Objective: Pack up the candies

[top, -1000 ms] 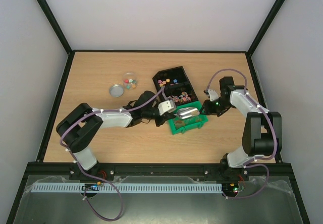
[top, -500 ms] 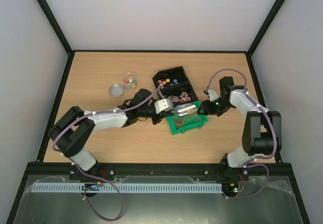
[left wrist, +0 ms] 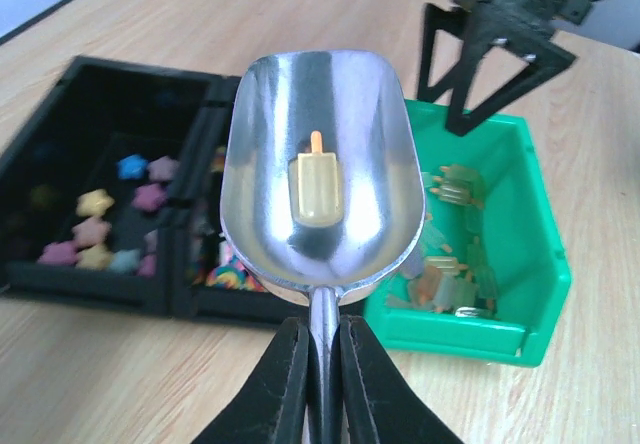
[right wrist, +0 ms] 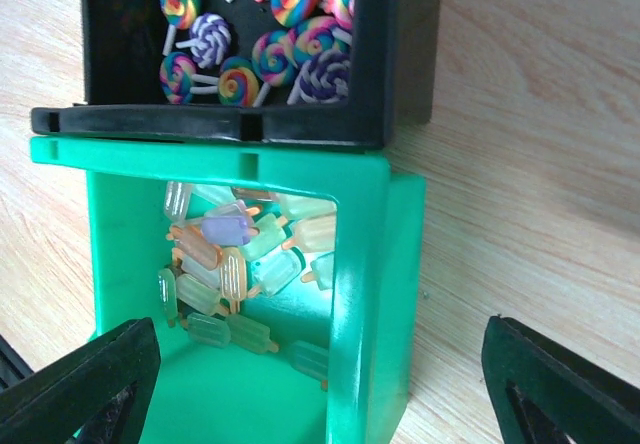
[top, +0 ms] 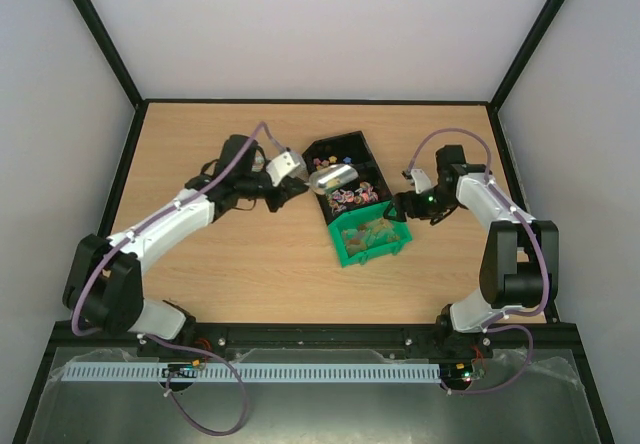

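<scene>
My left gripper [left wrist: 322, 332] is shut on the handle of a metal scoop [left wrist: 318, 114]. The scoop holds one pale yellow popsicle-shaped piece [left wrist: 316, 186]. In the top view the scoop [top: 335, 176] hangs over a black tray [top: 337, 137], with the left gripper [top: 306, 184] just left of it. Bright star candies [left wrist: 95, 204] lie in the tray's back compartment. My right gripper [right wrist: 330, 394] is open, its fingers wide apart on either side of the green bin's right wall [right wrist: 362, 294], touching nothing. From above the right gripper [top: 402, 207] sits at the bin's right end.
The green bin [top: 350, 256] holds several pastel popsicle pieces [right wrist: 235, 254] and butts against the black tray [right wrist: 200, 122]. Swirl lollipop pieces [right wrist: 265, 59] fill the tray compartment nearest the bin. The left arm stretches across the table's left half.
The left arm swung the scoop up and left, from over the green bin to over the black tray. The right jaws spread wide apart.
</scene>
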